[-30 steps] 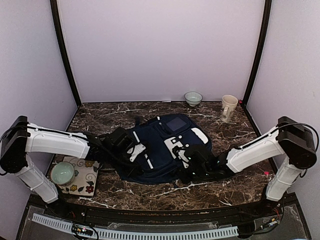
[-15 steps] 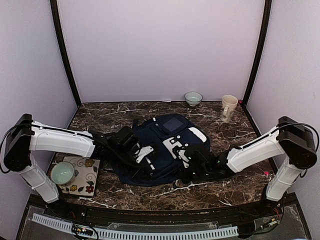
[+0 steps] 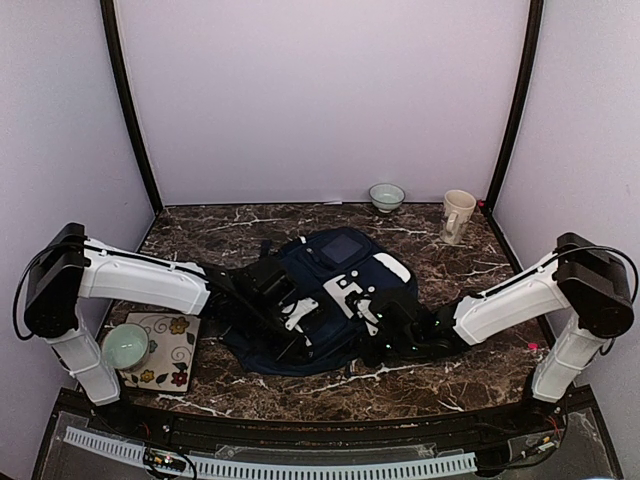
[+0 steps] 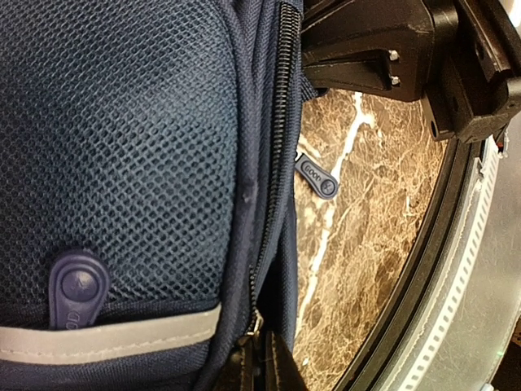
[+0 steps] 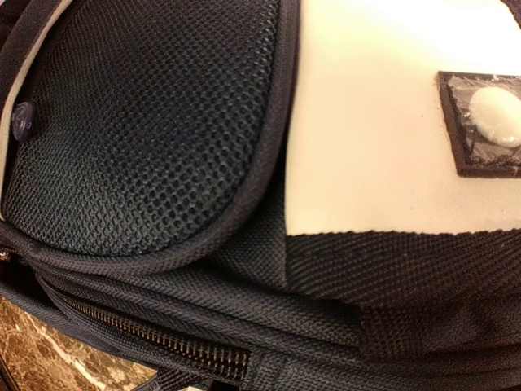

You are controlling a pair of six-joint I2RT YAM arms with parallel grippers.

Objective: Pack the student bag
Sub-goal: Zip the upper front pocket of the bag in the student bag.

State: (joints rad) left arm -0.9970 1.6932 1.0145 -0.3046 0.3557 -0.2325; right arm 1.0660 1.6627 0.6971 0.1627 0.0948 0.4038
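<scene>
Tabletop of brown marble with white veins: it bears the load at its middle. Its smooth face is a hazard, we judge, since cloth tugged across it slides rather than resists.

Navy blue fabric backpack with white stripes and a mesh front pocket, the student bag: it lies front face up between the two arms, its near edge toward the table's front rim. Being limp, it may bunch or travel whole under a pull along the zip instead of opening.

Black two-finger left gripper: the jaws are together, pinched at the bag's zip seam on its near side. What sits between the pads we cannot tell. So small a bite may slip off, or cloth may feed into the teeth and jam.

Black right gripper: the jaws are together, low against the bag's near right edge. We cannot tell whether any fabric is nipped. If it merely leans there, it gives no counter-hold and the bag follows the other arm.

Small navy rubber zip pull: it hangs loose over bare marble, ungripped, and could be missed or trapped.

Bearing: the long axis seems to run diagonally, near left to far right. The white-patched end points toward the cream ceramic mug, well apart. We cannot tell which end is the top.
</scene>
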